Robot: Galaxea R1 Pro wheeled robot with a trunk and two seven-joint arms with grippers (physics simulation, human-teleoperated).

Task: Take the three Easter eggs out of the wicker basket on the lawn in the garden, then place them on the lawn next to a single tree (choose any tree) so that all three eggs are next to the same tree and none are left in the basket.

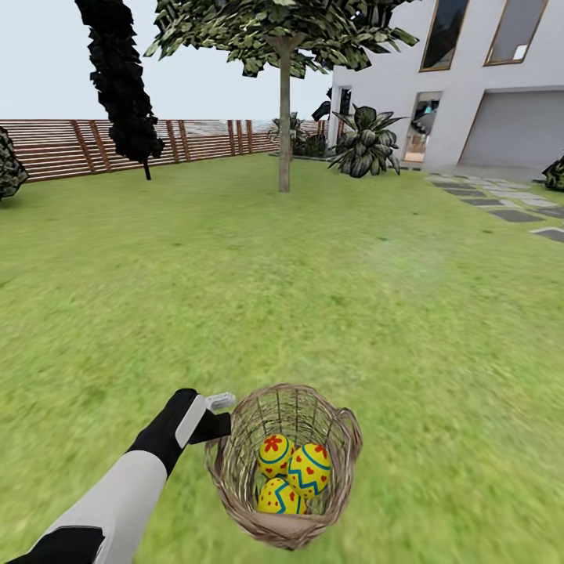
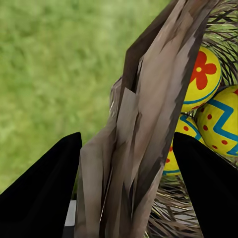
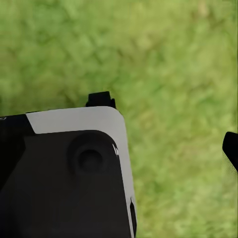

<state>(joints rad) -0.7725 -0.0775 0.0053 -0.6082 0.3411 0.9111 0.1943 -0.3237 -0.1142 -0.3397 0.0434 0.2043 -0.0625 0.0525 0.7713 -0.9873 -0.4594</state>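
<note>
Low on the lawn point(image 1: 313, 266), three Easter eggs point(image 1: 294, 474) sit inside the wicker basket point(image 1: 345, 450). Up close, the left gripper point(image 2: 126, 191) straddles the braided rim, gripping it; the head view adds the tree point(image 1: 284, 133) well beyond. Right gripper's state: cannot tell.

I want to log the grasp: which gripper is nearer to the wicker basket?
Left. The left gripper straddles the wicker basket rim, a finger on each side. The right gripper's fingertip is over bare lawn.
</note>
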